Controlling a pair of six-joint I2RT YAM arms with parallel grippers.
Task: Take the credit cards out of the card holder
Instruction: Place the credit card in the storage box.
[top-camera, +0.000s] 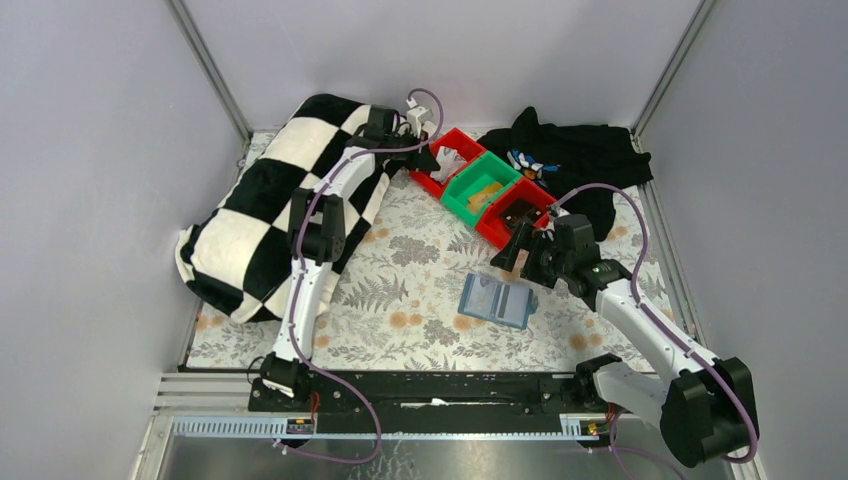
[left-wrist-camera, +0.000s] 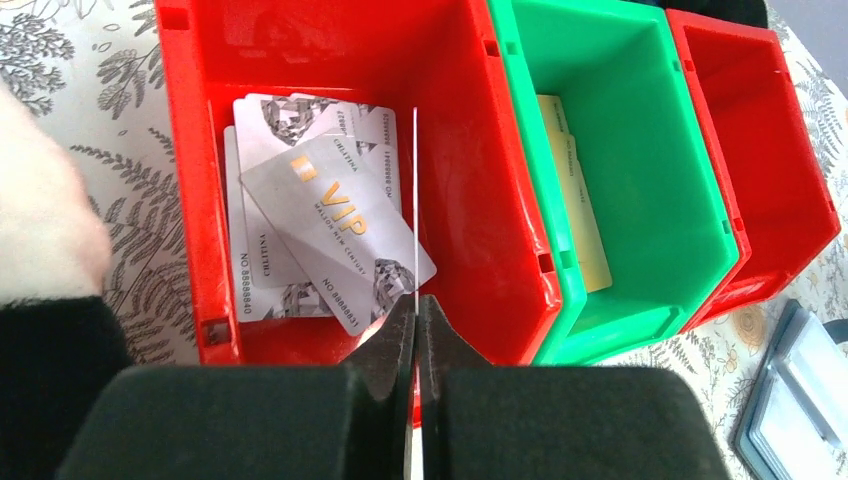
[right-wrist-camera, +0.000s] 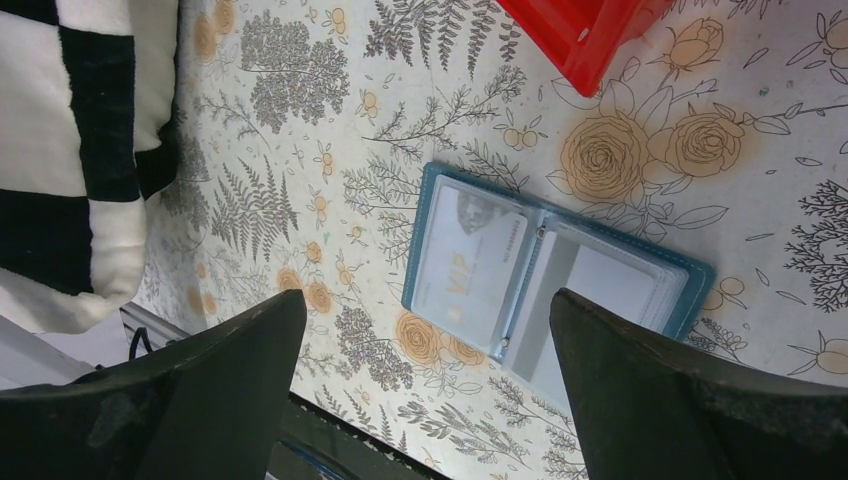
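Two grippers: the left gripper (left-wrist-camera: 415, 305) hangs over the red bin (left-wrist-camera: 470, 120); the right gripper (right-wrist-camera: 425, 298) hangs over the card holder (right-wrist-camera: 545, 270).
Left jaws: pressed almost together, pinching an edge-on card (left-wrist-camera: 414, 200) that shows only as a thin white line running between the fingers and out over the bin.
Right jaws: spread wide, one finger to each side of the holder, touching nothing as far as the wrist view lets me judge.
Card holder: lying open and flat on the floral tablecloth (top-camera: 420, 250), near the bins but apart from them.
Card in holder: one pale VIP card (right-wrist-camera: 465, 260) sits behind the clear pocket of one panel; the other panel's contents are hard to make out under the glare.
Credit cards: several pale ones (left-wrist-camera: 320, 215) lie overlapped on the floor of the red bin, a VIP face on top.
Green bin (left-wrist-camera: 650, 150): holds yellowish cards against its left wall, partly hidden by the rim.
Second red bin (left-wrist-camera: 770, 150): cut off at the frame edge.
Cut off: one corner of the holder is hidden behind the right finger.
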